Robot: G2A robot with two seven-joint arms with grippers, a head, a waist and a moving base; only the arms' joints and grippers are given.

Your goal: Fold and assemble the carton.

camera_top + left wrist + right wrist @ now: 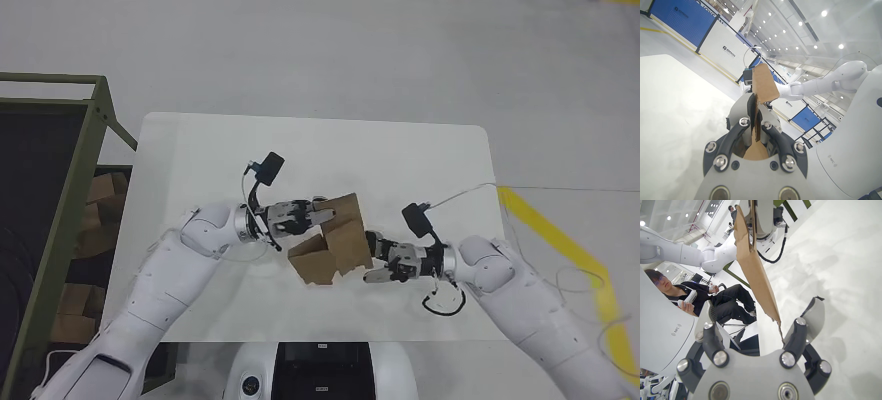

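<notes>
Jaws on the right gripper [762, 302], the thing closest to the near edge of the worktop [200, 150], are spread wide apart. A ragged cardboard edge pokes in between them, close by one finger [814, 311] but not pinched. That edge belongs to the carton [330, 245], brown and half folded, sitting over the middle of the worktop, a bit nearer the near edge. Can't tell if it touches the surface, tbh. Slightly farther back, on the carton's left side, the left gripper [755, 107] has its jaws squeezed together on a panel edge. Off the left edge stands a green-framed rack [97, 120] holding flat cardboard [100, 210], and a yellow floor line [545, 225] runs past the right edge.
</notes>
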